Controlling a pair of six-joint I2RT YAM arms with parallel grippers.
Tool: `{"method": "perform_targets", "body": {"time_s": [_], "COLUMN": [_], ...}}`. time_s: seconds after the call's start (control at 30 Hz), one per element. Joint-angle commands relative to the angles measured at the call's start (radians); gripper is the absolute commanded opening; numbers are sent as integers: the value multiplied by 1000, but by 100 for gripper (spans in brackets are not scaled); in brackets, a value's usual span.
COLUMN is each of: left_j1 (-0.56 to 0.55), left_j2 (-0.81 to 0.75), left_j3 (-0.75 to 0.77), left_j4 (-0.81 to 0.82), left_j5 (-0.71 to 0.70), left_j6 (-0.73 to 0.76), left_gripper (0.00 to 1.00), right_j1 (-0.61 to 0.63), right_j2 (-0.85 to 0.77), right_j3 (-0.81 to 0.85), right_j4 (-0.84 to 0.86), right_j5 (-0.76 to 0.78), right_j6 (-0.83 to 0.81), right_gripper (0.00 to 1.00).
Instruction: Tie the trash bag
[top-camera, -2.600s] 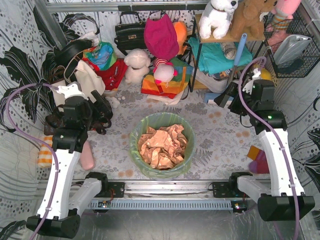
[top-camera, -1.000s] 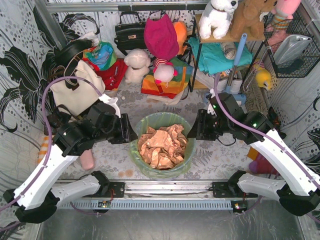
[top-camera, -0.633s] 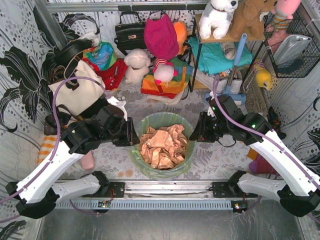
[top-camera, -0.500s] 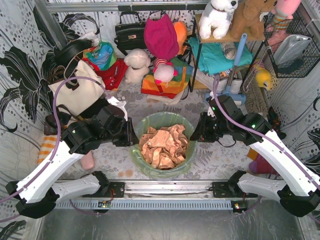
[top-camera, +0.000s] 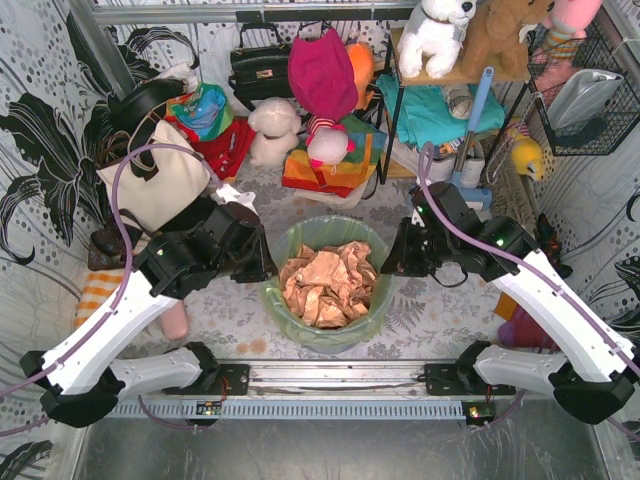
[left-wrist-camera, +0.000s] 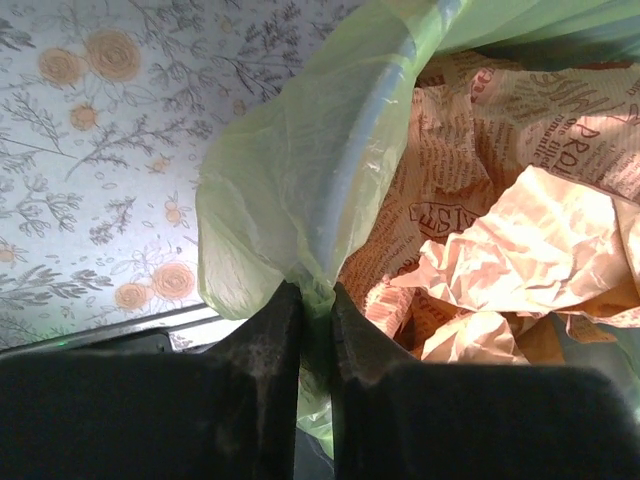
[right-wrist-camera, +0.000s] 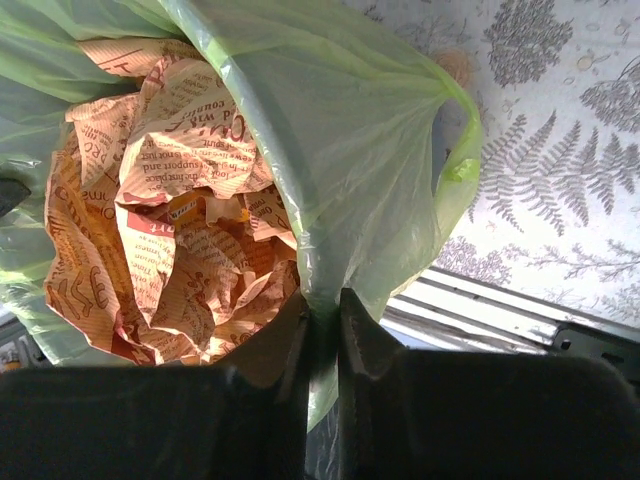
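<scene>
Top external: trash bag between left tool and right tool

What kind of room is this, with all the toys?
Probably a robot practice corner dressed up like a messy home room: a white plush dog, a black handbag and flowery cloth surround the robot arms.

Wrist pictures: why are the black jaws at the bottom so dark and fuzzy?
Left wrist view: the jaws sit close to the lens, so they blur and look shadowed; the trash bag and paper are sharp. Right wrist view: the same, with light glowing through the plastic.
</scene>
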Motion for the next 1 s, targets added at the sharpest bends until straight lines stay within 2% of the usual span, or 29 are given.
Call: {"method": "perform_targets", "body": {"time_s": [0.0,0.3,0.53,0.67,0.73,0.8,0.87,0.97], "left_j1": [-10,7,97,141,149,151,152,151], "left_j2": [30,147,215,240,252,257,251,227], "left_j3": [58,156,171,174,179,179,176,180], "left_j4": [46,109,186,221,230,235,236,229], "left_j5": [-60,-139,-84,-48,-37,-30,-24,-29], "left_j6": [68,160,228,249,251,247,240,229], "left_gripper": [5,1,1,4,7,16,24,43], "right_j1": [3,1,-10,-54,-72,-82,-87,-93], "right_j2": [35,115,184,202,205,205,199,183], "right_j3": [64,87,145,157,156,156,160,181], "right_j4": [63,153,212,239,248,245,239,218], "right_j5": [60,197,256,236,219,213,212,223], "right_j6": [-24,-54,-109,-129,-135,-137,-138,-144], "right_gripper": [0,0,0,0,0,0,10,31]}}
